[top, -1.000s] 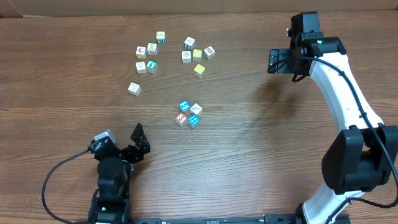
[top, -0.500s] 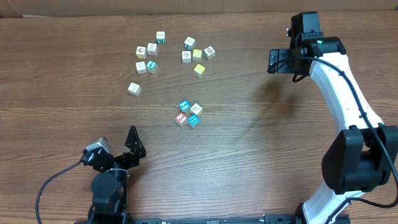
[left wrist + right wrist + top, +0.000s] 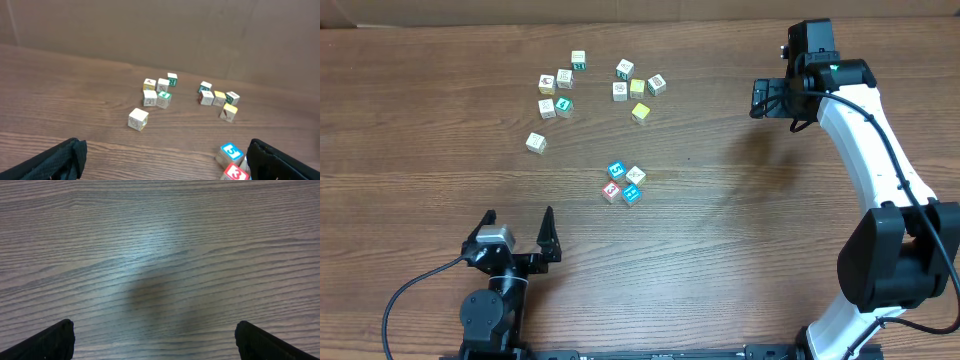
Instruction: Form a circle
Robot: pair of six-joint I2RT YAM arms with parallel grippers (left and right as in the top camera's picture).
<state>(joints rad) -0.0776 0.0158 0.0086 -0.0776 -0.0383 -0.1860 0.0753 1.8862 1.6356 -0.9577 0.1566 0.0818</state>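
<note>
The left tool [image 3: 518, 219], at 7 o'clock on the surface [image 3: 750, 240], has its fingers spread wide and carries nothing; the right tool [image 3: 761, 98], at 2 o'clock, is likewise spread and empty over bare wood. The circle [image 3: 625, 183], four small cubes (two blue, one red, one cream) packed corner to corner, sits near the centre, at 2 o'clock from the left tool and well apart from both tools. Loose cubes [image 3: 560, 90] lie scattered toward 11 and 12 o'clock, among them the yellow cubes [image 3: 638, 87]. The ring appears complete, so the main hazard is disturbance. A wide-open finger sweeping past toward the spare cubes could clip a blue cube and break the ring. A cable dragging low could do the same.
</note>
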